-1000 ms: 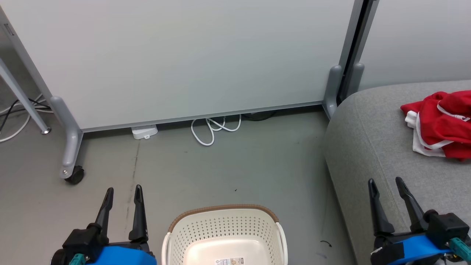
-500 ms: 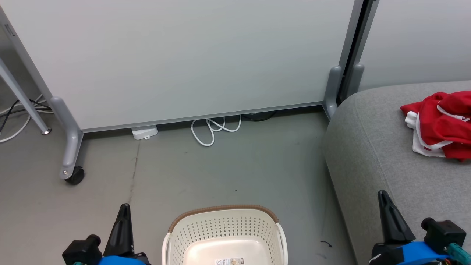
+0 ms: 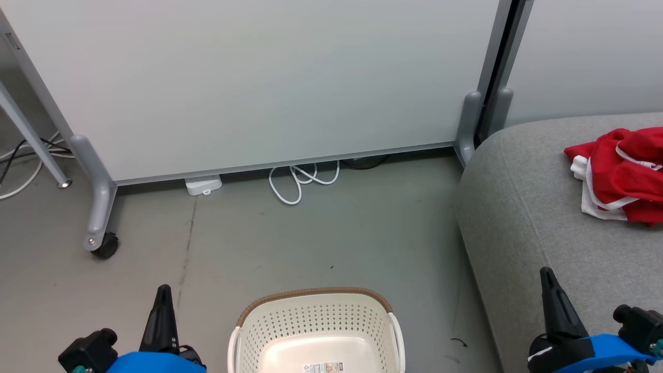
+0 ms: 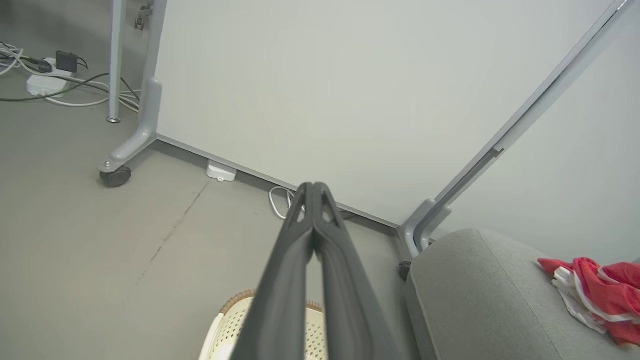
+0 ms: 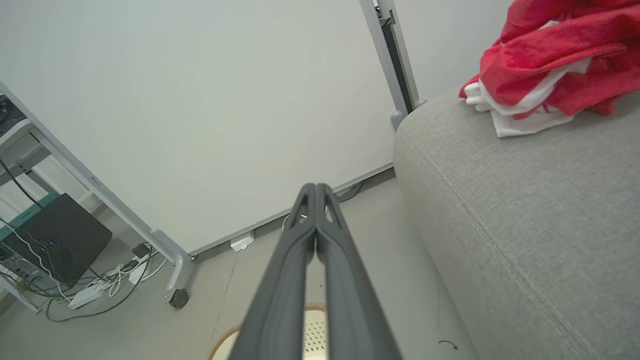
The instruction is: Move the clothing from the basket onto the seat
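At the far left, cables (image 3: 15,171) trail over the floor (image 3: 259,243) and run out past the head view's edge, behind a slanted grey leg (image 3: 31,132) whose top is cut off. A pale partition (image 3: 259,77) on a caster (image 3: 106,246) stands across the back, with its top outside the picture.

The left hand (image 3: 163,290) rises at the lower left, just left of the basket. Its two fingers are pressed together into one dark point and hold nothing; the left wrist view shows them lying flat against each other. Its blue wrist is cut off by the bottom edge.

Under the partition lie a small white box (image 3: 203,185) and a looped white cord (image 3: 298,181) whose far end is hidden behind the panel.

The basket (image 3: 316,321) stands on the floor at bottom centre, its near half cut off. Its bare bottom shows, with a sticker (image 3: 323,368) too small to read.

To the right is the seat (image 3: 518,207). Its rounded corner is near the basket but apart from it, and its right part is out of frame.

The right hand (image 3: 546,274) shows at the lower right against the seat's grey fabric, fingers closed tip to tip and gripping nothing.

The clothing (image 3: 621,171) lies in a red and white heap on the seat at the far right, well apart from both hands. It is cropped by the edge, and the number of garments cannot be told.
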Available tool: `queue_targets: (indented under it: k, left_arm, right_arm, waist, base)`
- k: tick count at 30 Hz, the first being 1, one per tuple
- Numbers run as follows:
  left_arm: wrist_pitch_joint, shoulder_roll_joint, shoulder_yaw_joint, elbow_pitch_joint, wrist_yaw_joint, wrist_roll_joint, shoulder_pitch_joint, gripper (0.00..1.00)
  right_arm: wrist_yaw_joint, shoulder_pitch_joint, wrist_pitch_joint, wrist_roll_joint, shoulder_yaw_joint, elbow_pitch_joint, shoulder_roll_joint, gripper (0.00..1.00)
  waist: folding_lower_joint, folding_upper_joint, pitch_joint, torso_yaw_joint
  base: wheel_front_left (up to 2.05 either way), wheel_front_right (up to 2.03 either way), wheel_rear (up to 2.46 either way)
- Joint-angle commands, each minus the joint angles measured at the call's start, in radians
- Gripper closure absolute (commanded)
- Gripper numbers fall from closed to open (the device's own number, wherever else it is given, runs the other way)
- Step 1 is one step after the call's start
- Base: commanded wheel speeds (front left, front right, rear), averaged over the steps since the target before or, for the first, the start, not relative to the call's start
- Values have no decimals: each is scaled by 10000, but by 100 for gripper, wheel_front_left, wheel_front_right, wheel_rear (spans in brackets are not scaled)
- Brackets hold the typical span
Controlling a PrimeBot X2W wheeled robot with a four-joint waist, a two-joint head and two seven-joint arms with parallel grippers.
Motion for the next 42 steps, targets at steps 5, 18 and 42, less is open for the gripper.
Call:
queue_targets:
  k: [5,18,42]
  left_arm:
    - [285,16,159,-210,-63,-1055,-453,100]
    - [773,-16,371,-258,-120,-2864,-651,100]
    - [1586,-72,741,-330,-210,-5832,-976,100]
  right_arm:
    - [3,-344,268,1130,-89,-189,9,100]
    - [4,-493,767,3027,-189,-210,49,100]
    - [5,-735,1590,6137,-364,-232,112,100]
  waist:
    - [0,-1,14,0]
    - [0,-1,46,1]
    - [0,-1,110,2]
  base:
    - [0,0,0]
    - [0,0,0]
    - [0,0,0]
